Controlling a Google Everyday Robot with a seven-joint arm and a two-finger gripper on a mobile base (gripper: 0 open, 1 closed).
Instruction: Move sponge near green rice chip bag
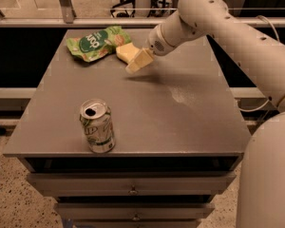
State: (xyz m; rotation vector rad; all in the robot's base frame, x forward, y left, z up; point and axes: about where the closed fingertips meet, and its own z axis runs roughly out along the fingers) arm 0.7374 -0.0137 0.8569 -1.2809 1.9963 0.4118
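Observation:
The pale yellow sponge (pixel 124 51) is at the far left part of the grey table (pixel 180 118), right beside the right edge of the crumpled light-green rice chip bag (pixel 96 42). My gripper (pixel 132 64) reaches in from the right and is open at the sponge, by its near right side. One cream-yellow finger (pixel 139 60) shows in front of the sponge; the other is hidden behind it. I cannot tell whether the sponge rests on the table or hangs just above it.
A green-and-white soda can (pixel 98 126) stands upright near the table's front left edge. My white arm (pixel 237 37) crosses the far right of the table. Drawers (pixel 133 184) are below the front edge. A railing runs behind the table.

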